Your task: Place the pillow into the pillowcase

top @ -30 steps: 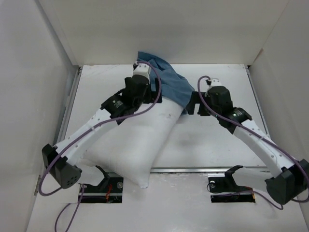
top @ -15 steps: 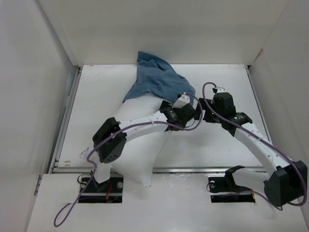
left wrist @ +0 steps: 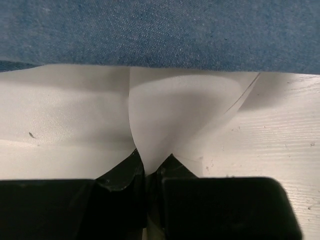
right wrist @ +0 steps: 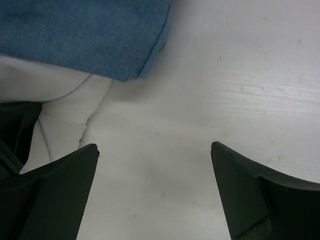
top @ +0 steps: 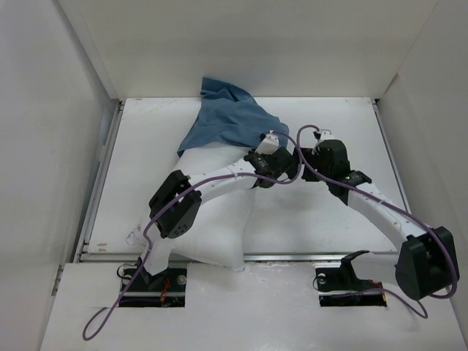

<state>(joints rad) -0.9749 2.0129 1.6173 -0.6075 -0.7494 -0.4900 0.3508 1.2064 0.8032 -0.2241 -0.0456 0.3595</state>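
Observation:
The white pillow (top: 212,227) lies slanted on the table, its far end under the blue pillowcase (top: 230,128). My left arm reaches across the pillow to its right edge. There my left gripper (top: 274,157) is shut on a pinched fold of the pillow (left wrist: 155,120), just below the hem of the pillowcase (left wrist: 160,30). My right gripper (top: 303,159) is close beside it on the right. In the right wrist view the right gripper (right wrist: 154,147) stands open over bare table, with the pillowcase corner (right wrist: 85,35) and the pillow (right wrist: 60,105) at its upper left.
White walls enclose the table (top: 329,212) on the left, back and right. A metal rail (top: 307,256) runs along the near edge, in front of the arm bases. The two wrists are nearly touching, with purple cables looping over them.
My left arm came down to the pillow's right edge, and its jaws closed on the pillow fabric. Pillow and pillowcase shifted slightly left. The right gripper came down a little, staying open.

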